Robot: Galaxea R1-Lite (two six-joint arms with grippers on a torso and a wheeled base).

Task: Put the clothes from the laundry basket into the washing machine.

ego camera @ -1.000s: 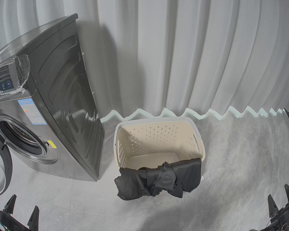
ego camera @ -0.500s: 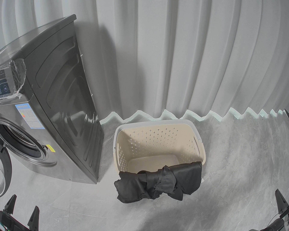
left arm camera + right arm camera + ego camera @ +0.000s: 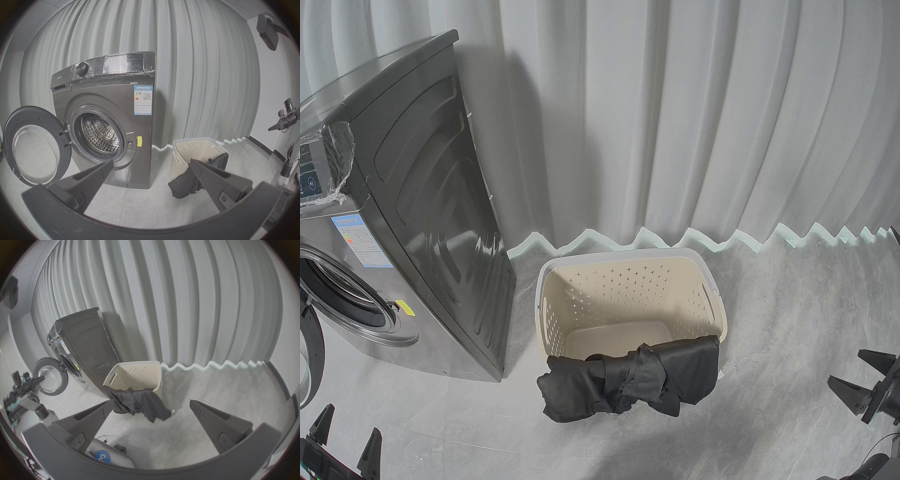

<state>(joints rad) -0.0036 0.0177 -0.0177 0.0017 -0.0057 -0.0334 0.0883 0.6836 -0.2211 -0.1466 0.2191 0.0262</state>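
On the grey floor (image 3: pixel 794 325), beside the washing machine (image 3: pixel 425 206) with its round door (image 3: pixel 34 147) swung open: one cream laundry basket (image 3: pixel 631 257), dark clothes (image 3: pixel 625 378) draped over its near rim. Left gripper (image 3: pixel 350 425), low before the machine, fingers spread, empty. Right gripper (image 3: pixel 845 367), right of the basket, fingers spread, empty.

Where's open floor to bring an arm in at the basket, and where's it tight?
Bare floor lies right of the laundry basket, toward the right gripper, and before the dark clothes draped over its near rim. Tight: the gap between basket and washing machine.
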